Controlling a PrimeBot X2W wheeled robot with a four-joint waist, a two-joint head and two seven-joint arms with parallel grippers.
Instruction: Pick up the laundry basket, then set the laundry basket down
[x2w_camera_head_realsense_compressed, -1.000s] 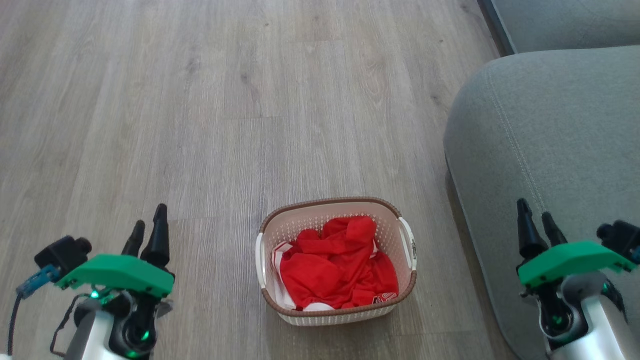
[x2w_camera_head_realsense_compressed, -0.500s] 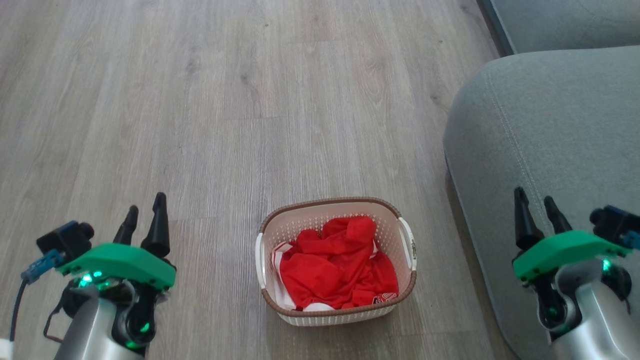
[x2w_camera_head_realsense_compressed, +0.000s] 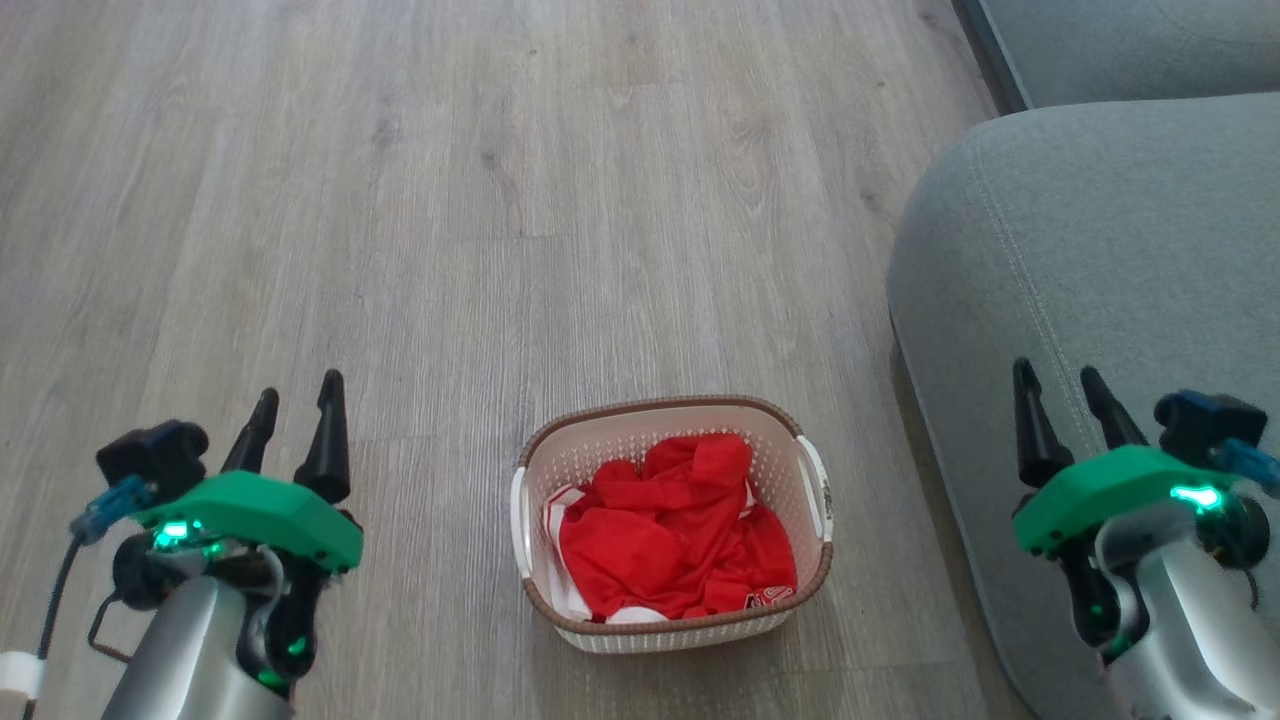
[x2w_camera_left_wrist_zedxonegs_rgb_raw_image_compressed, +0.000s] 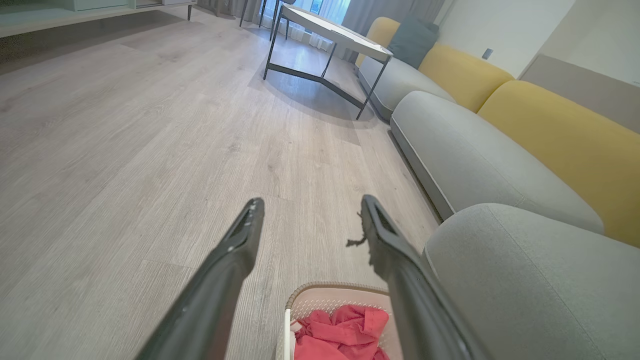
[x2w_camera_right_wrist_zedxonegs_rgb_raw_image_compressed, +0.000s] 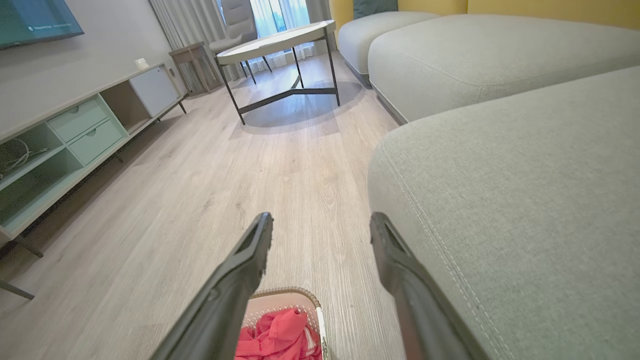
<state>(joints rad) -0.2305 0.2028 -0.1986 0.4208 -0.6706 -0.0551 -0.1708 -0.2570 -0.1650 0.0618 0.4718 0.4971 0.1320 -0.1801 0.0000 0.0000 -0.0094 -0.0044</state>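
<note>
Both arms sit low at the bottom corners of the head view, pale forearms with green wrist covers, fingers pointing forward and slightly up that view. Left gripper (x2w_camera_head_realsense_compressed: 298, 388): fingers apart, nothing between them, over bare floor (x2w_camera_head_realsense_compressed: 400, 200). Right gripper (x2w_camera_head_realsense_compressed: 1054, 370): fingers also apart and empty, seen against the rounded end of the sofa (x2w_camera_head_realsense_compressed: 1100, 250).

The basket (x2w_camera_head_realsense_compressed: 640, 405) stands upright on the floor at lower centre of the head view, between the two grippers and touching neither. The left gripper is well off its left side and the right gripper is off its right side. A red cloth (x2w_camera_head_realsense_compressed: 670, 530) lies crumpled inside, covering most of the bottom and staying below the brown rim. White handles show on the left (x2w_camera_head_realsense_compressed: 517, 520) and right (x2w_camera_head_realsense_compressed: 815, 480) sides. In the left wrist view the basket's far rim shows at the bottom edge, between the fingers and partly behind the right-hand one. In the right wrist view it is at the bottom edge too, partly behind the left-hand finger.

The sofa end is near the basket's right side, with a narrow strip of floor between the right handle and the sofa base. Open floor lies to the left of the basket and ahead of it. Further on, a table (x2w_camera_left_wrist_zedxonegs_rgb_raw_image_compressed: 340, 35) on thin dark legs stands by the sofa, well apart from the basket. A low cabinet (x2w_camera_right_wrist_zedxonegs_rgb_raw_image_compressed: 75, 135) with drawers runs along the wall on the left of the right wrist view.
</note>
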